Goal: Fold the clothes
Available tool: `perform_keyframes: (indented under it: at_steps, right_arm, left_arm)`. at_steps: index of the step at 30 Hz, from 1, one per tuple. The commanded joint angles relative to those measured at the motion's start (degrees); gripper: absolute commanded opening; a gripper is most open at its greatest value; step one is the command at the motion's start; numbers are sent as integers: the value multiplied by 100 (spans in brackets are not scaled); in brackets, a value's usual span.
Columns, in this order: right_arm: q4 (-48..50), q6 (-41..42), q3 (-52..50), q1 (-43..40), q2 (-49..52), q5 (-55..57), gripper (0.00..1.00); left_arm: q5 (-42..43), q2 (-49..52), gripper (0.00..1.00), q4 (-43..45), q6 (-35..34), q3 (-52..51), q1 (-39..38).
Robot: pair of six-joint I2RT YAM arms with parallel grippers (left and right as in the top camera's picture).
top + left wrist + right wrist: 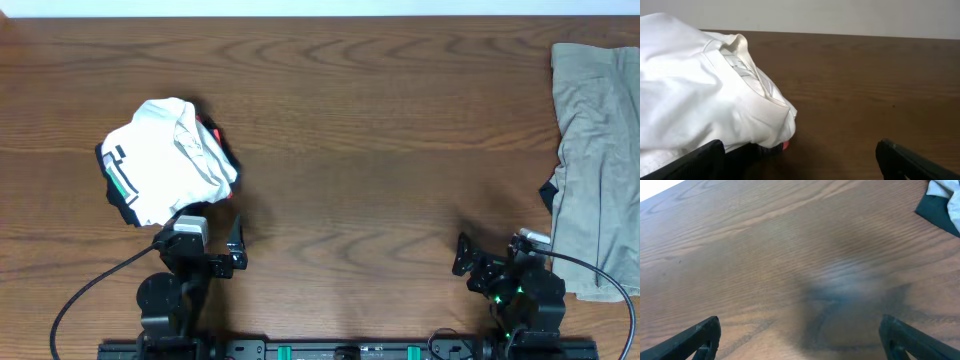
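Note:
A crumpled white garment (165,155) with green and black trim lies in a heap on the left of the wooden table, over dark and red cloth. It fills the left of the left wrist view (700,95). My left gripper (205,262) is open and empty just in front of the heap; its left finger sits at the heap's edge (800,160). A grey garment (600,150) lies spread along the right edge, over a bit of dark cloth (935,210). My right gripper (490,262) is open and empty over bare wood (800,335), left of the grey garment.
The wooden table (380,130) stretches between the two garments. The arm bases and cables sit at the front edge.

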Motion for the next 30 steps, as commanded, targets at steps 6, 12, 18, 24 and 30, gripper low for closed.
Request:
perform_keyframes:
  at_steps: [6,12,18,24,30]
  right_arm:
    - [-15,-72,-37,31,-35,162,99]
    - [-22,-70,-13,31,-35,1261,99]
    - [-24,-68,-13,31,-35,1237,99]
    - [168,675,-13,31,-35,275,99]
    - [195,1716,-15,31,-35,-935,99]
  left_arm:
    - [79,-20,98,-9,-26,-133,13]
    - [131,-20,98,-9,-212,-133,13]
    - [734,-20,98,-13,-837,-133,13]
    - [1062,-17,98,-11,-1123,-131,13]
    - [1064,-17,98,-7,-1126,-131,13]
